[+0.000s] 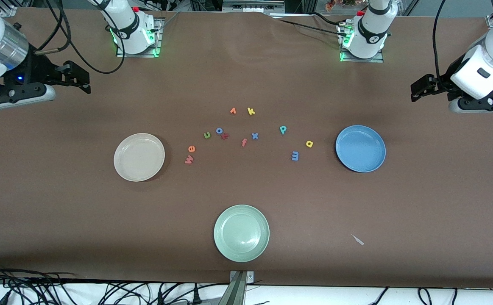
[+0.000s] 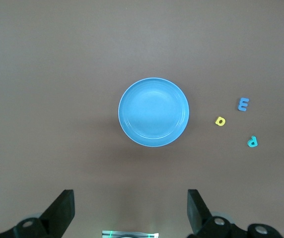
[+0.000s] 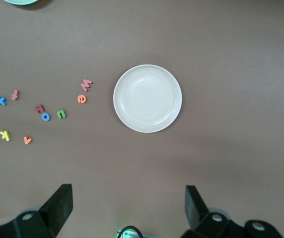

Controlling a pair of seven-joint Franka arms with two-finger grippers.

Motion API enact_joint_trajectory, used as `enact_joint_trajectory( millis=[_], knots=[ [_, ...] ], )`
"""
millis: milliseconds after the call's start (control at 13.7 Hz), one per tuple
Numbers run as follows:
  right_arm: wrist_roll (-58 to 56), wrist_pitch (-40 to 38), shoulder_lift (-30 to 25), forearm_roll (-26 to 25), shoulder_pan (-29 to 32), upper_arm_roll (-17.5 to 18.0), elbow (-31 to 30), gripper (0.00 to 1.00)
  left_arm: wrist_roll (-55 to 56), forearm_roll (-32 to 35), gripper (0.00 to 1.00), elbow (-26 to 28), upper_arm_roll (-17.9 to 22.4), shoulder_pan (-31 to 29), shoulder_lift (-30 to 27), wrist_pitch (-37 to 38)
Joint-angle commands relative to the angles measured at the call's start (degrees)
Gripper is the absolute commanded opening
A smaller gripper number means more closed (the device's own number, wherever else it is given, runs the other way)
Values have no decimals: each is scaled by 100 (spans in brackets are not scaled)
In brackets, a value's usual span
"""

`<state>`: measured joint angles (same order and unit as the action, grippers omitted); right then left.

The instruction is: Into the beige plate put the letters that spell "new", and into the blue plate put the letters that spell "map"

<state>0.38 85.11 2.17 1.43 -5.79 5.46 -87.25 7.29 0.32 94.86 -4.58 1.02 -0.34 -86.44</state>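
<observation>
Front view: dark red letter [image 1: 226,136] in plain view.

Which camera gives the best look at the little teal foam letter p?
The left wrist view: the small teal foam letter p lies unobstructed on the brown tabletop there, its loop and stem easy to read. The front view also shows it, among more scattered letters. The right wrist view does not include it.

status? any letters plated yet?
None done: beige plate and blue plate hold nothing. Nothing in hand: left gripper and right gripper wait open, high over their plates. Left: n, e, w; m, a, p.
</observation>
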Motion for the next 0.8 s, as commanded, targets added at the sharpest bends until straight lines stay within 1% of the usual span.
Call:
enact_joint_trajectory(
  millis=[0, 73, 146, 219, 291, 364, 510, 728],
  knots=[
    [321, 67, -32, 59, -167, 7, -55, 100, -123, 56, 100, -143, -86, 108, 340, 40],
    [409, 75, -32, 59, -229, 7, -64, 100, -79, 47, 100, -187, -139, 126, 472, 39],
    [418, 76, -24, 59, -229, 7, -64, 100, -70, -101, 100, -300, -148, 152, 682, 31],
    [384, 76, -32, 24, -221, -10, -64, 100, -61, -285, 100, -406, -148, 231, 919, 31],
    [305, 84, -24, -11, -186, -28, -55, 100, -53, -331, 100, -529, -148, 345, 1182, -39],
    [217, 137, -15, -55, -168, -45, -64, 100, -52, -322, 100, -617, -148, 485, 1411, -231],
    [-3, 260, 3, -222, -168, -133, -55, 100, -35, -305, 100, -627, -139, 793, 1877, -845],
    [5, 269, 3, -231, -168, -142, -64, 100, 35, -314, 100, -627, -148, 1136, 2589, -1812]
  ],
)
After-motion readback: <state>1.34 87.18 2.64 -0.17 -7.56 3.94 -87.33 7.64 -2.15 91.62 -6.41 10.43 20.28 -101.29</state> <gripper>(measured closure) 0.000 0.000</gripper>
